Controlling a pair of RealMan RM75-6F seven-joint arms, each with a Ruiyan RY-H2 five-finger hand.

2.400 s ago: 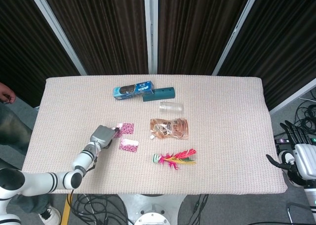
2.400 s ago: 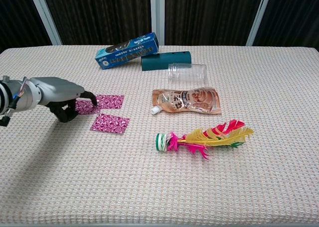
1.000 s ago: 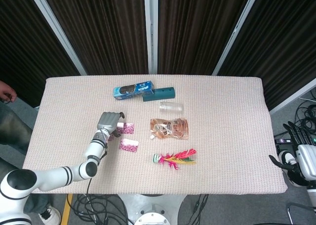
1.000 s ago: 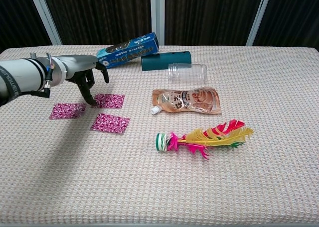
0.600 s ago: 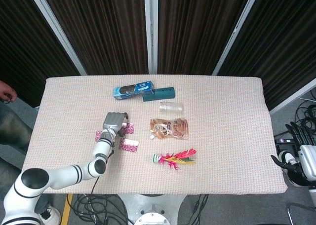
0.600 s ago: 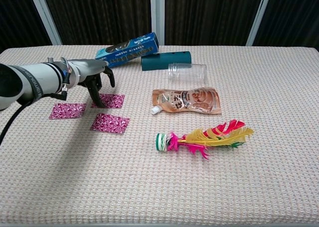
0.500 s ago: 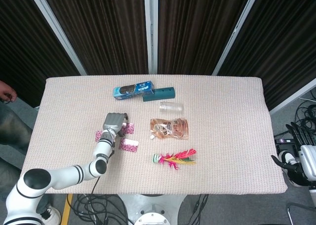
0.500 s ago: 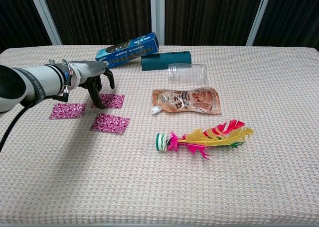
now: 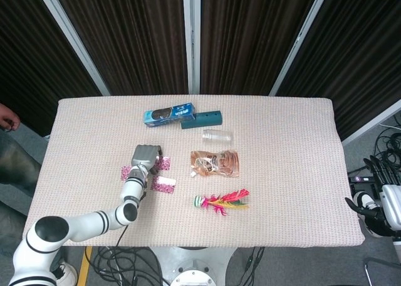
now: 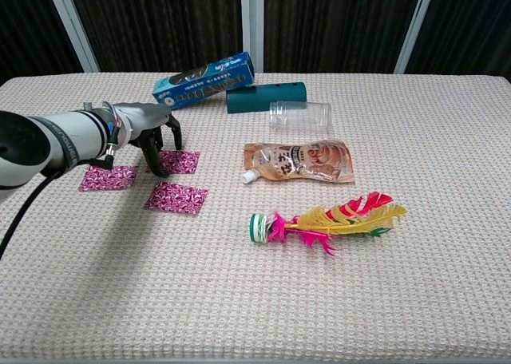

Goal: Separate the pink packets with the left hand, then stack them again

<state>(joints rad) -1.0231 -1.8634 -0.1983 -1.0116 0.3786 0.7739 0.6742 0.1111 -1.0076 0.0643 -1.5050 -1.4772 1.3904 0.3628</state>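
Note:
Three pink packets lie apart on the left of the table: a left one (image 10: 108, 177) (image 9: 126, 172), a far one (image 10: 179, 162) (image 9: 163, 164) and a near one (image 10: 176, 197) (image 9: 163, 184). My left hand (image 10: 148, 130) (image 9: 145, 156) hovers between the left and far packets, its fingers (image 10: 162, 168) pointing down and touching the far packet's left edge. It holds nothing. My right hand (image 9: 381, 195) hangs off the table's right edge in the head view, fingers apart and empty.
A blue box (image 10: 204, 80) and a teal box (image 10: 265, 97) lie at the back, with a clear cup (image 10: 300, 115) on its side. A brown pouch (image 10: 298, 161) and a feather shuttlecock (image 10: 323, 219) lie right of the packets.
The left hand let go of the left packet, moved right and came down onto the far packet's left edge. The packets have not moved in the last second.

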